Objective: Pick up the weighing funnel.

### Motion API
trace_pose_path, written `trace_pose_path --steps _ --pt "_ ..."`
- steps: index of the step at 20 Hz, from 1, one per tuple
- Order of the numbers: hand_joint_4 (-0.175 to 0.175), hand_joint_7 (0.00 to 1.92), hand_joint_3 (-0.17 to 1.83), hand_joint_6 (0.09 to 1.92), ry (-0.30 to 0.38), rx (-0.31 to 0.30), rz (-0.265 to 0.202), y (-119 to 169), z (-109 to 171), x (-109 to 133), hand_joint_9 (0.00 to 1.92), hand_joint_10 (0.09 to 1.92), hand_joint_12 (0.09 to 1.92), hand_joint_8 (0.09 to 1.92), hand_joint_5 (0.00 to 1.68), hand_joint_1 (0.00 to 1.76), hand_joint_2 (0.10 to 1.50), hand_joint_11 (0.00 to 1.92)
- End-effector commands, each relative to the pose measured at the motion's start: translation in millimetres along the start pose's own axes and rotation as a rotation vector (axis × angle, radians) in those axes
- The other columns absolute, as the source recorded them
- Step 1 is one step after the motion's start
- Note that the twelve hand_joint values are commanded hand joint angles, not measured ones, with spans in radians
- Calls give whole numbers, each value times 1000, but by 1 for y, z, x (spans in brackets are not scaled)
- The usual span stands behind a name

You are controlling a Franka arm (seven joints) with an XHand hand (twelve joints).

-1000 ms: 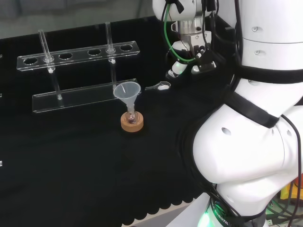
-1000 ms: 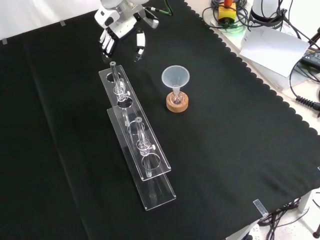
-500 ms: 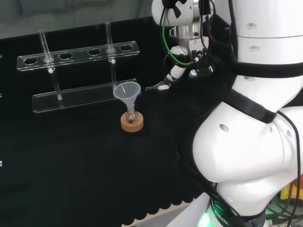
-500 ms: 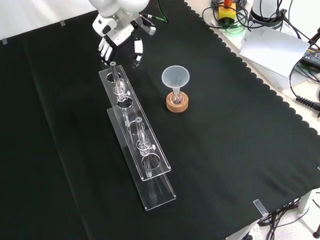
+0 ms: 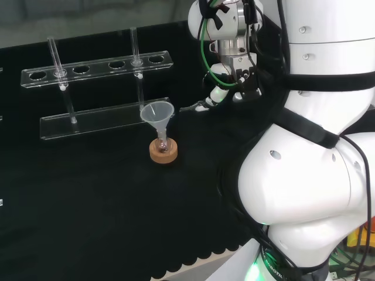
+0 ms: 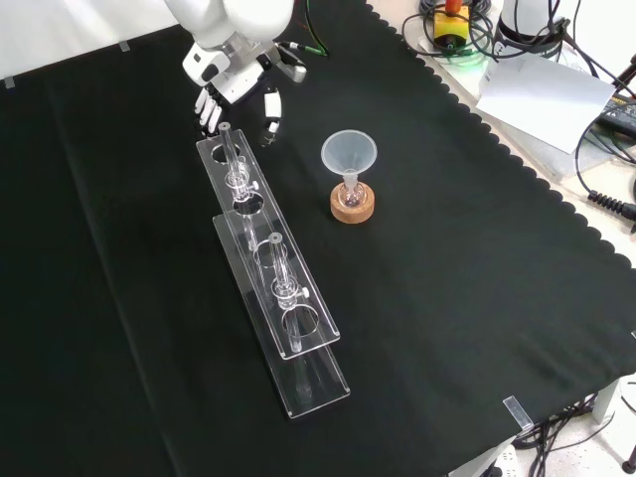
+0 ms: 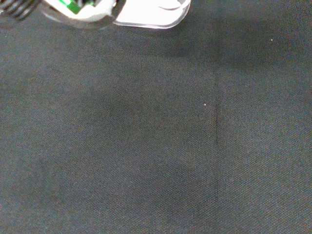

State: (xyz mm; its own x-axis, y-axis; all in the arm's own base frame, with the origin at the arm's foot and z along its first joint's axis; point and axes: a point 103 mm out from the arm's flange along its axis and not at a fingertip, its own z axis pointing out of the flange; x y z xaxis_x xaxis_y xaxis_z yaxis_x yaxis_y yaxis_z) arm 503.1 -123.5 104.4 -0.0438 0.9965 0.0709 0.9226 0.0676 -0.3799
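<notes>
Now hand (image 6: 237, 78) w/ fingers straight, apart, tips near weighing funnel (image 5: 190, 108) on cloth (image 6: 447, 248); rack (image 6: 260, 234) just beside.

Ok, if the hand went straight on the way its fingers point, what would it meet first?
Likely the weighing funnel lying on the cloth just below the hand, though depth is unclear.

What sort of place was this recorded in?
Probably a robotics lab bench set for chemistry: a clear tube rack, a funnel in a flask on a cork ring, a white arm over black cloth.
</notes>
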Motion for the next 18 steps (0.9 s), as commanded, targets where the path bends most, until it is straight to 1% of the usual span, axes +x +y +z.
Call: trace_pose_path --steps 1,7,10,13,18 --pt "-61 404 533 99 -2 -7 -7 7 7 -1 706 580 1293 688 611 871 634 461" --pt "-61 405 545 107 3 1 -7 13 12 -2 708 574 1289 687 611 876 627 464" --pt "-60 405 551 113 13 -9 1 20 20 -6 708 572 1288 687 617 878 625 464" --pt "-59 406 555 119 7 -25 1 22 23 -5 709 571 1287 687 624 879 622 464" --pt "-57 403 560 131 8 -23 -5 25 25 -4 710 569 1286 686 637 881 617 464"
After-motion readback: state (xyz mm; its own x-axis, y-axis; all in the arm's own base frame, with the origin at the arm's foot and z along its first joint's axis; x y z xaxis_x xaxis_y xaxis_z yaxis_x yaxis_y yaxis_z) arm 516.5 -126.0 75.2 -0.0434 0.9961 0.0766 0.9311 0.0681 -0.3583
